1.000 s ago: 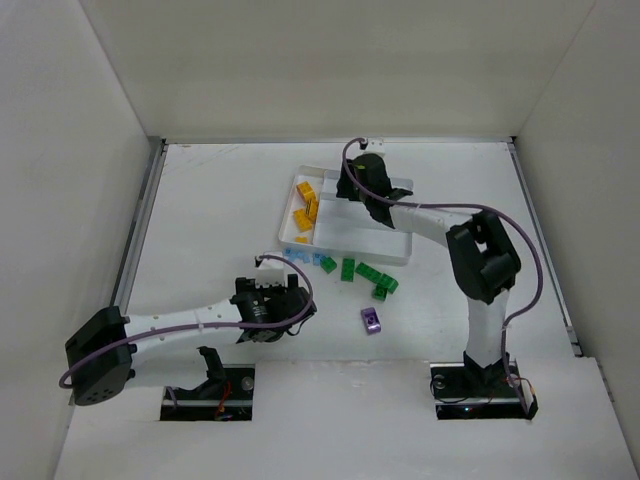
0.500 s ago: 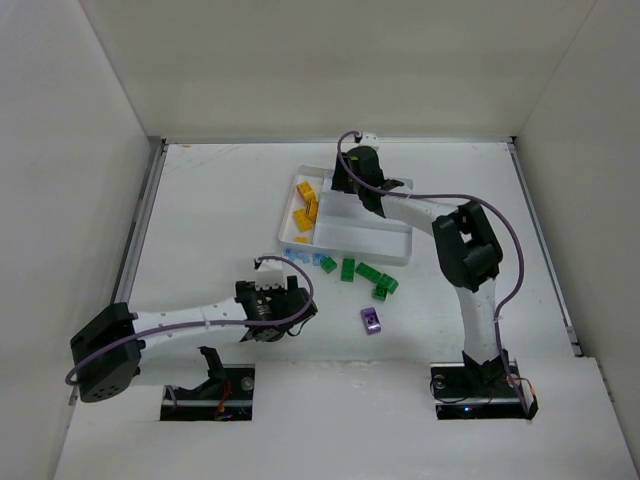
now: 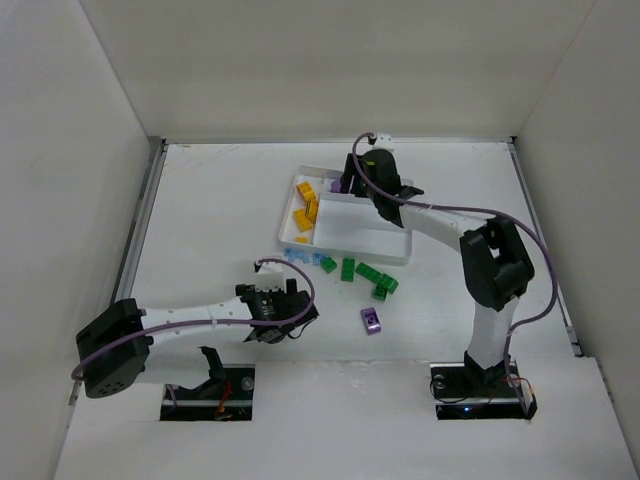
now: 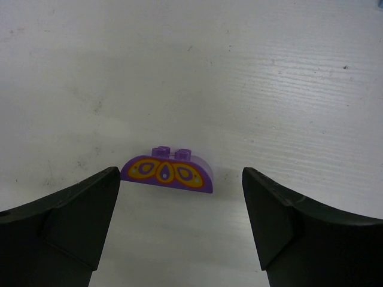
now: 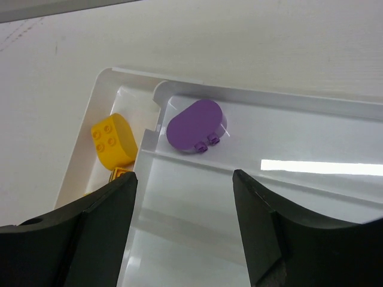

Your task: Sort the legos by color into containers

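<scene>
Tray (image 3: 372, 240) on table (image 3: 220, 215) w/ bricks (image 3: 305, 212) in its left end section, loose bricks (image 3: 366, 272) just in front.

White left arm (image 3: 190, 322) and right arm (image 3: 430, 222) — black joints, a purple cable (image 3: 445, 208) looping each — end in matte black wedge-shaped fingers (image 4: 66, 221).

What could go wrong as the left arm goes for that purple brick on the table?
The purple arched brick lies loose ahead of the open left gripper. Its rounded top might slip from the fingers or skid away when they close. The open right gripper hangs over the tray, so its fingers could clip a divider and shift the tray on leaving.
</scene>
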You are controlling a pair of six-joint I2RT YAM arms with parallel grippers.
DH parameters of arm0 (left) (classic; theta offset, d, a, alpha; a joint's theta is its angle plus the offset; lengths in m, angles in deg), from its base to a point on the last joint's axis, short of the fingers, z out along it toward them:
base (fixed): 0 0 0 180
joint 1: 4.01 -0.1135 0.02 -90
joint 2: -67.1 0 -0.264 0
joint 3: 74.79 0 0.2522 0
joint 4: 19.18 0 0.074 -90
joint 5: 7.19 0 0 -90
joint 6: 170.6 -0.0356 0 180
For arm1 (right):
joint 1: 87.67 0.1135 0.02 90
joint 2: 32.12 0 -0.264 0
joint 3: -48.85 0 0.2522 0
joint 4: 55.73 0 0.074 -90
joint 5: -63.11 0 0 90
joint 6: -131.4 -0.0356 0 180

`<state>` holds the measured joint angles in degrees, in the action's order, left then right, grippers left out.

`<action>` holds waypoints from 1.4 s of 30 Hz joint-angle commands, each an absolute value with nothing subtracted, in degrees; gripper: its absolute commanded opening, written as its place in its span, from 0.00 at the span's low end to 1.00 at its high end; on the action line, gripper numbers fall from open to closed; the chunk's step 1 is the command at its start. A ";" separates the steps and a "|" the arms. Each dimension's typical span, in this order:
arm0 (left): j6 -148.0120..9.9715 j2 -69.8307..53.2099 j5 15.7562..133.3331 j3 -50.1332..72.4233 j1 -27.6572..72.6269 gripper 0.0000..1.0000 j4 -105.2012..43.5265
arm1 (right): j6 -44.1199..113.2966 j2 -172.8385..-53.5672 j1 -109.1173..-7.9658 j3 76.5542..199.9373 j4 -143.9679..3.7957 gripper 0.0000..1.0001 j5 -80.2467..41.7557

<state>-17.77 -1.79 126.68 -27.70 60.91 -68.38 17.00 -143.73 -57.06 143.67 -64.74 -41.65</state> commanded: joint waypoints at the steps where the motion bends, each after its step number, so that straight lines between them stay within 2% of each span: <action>1: -16.18 -2.51 127.19 -27.71 61.42 0.81 -69.68 | 16.71 -137.08 -56.52 139.01 -60.09 0.71 -41.83; 7: -15.65 -4.45 128.07 -27.62 61.33 0.78 -68.98 | 14.95 -128.99 -54.32 129.16 -57.71 0.71 -42.00; 20: -13.89 -5.33 127.98 -28.24 60.19 0.78 -66.79 | 13.28 -112.20 -49.13 110.09 -57.54 0.71 -44.02; 23: -13.28 -4.54 127.46 -28.77 60.62 0.71 -64.94 | 13.10 -109.12 -48.34 106.66 -57.80 0.70 -44.81; 26: -13.37 -3.48 128.15 -28.15 61.77 0.69 -64.58 | 13.10 -107.71 -48.16 104.45 -58.06 0.70 -45.17; 30: -12.84 -3.22 127.46 -28.59 62.12 0.57 -65.81 | 12.93 -104.90 -48.16 102.43 -58.85 0.69 -45.61; 32: -12.05 -3.39 126.67 -28.86 62.47 0.55 -66.60 | 13.01 -103.15 -48.16 101.38 -59.21 0.69 -45.96; 33: -11.78 -3.74 126.32 -28.94 62.56 0.53 -66.78 | 13.01 -102.27 -48.16 100.76 -59.47 0.67 -46.22; 35: -11.61 -4.97 125.52 -28.86 63.00 0.52 -66.87 | 12.67 -100.16 -48.16 99.18 -60.69 0.54 -47.10; 38: -11.61 -6.47 124.99 -28.77 63.96 0.45 -66.34 | 10.38 -98.22 -47.20 96.81 -64.38 0.41 -49.03; 40: -12.04 -6.82 124.99 -28.59 63.88 0.36 -66.08 | 9.24 -96.99 -45.80 95.84 -68.15 0.38 -50.43; 42: -13.35 -6.73 124.99 -27.89 63.88 0.27 -65.90 | 7.49 -95.06 -43.43 96.01 -73.77 0.38 -52.80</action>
<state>-12.70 -6.92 124.78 -28.29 63.53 -65.15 10.49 -97.40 -46.28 96.37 -66.40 -48.65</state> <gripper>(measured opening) 0.292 0.382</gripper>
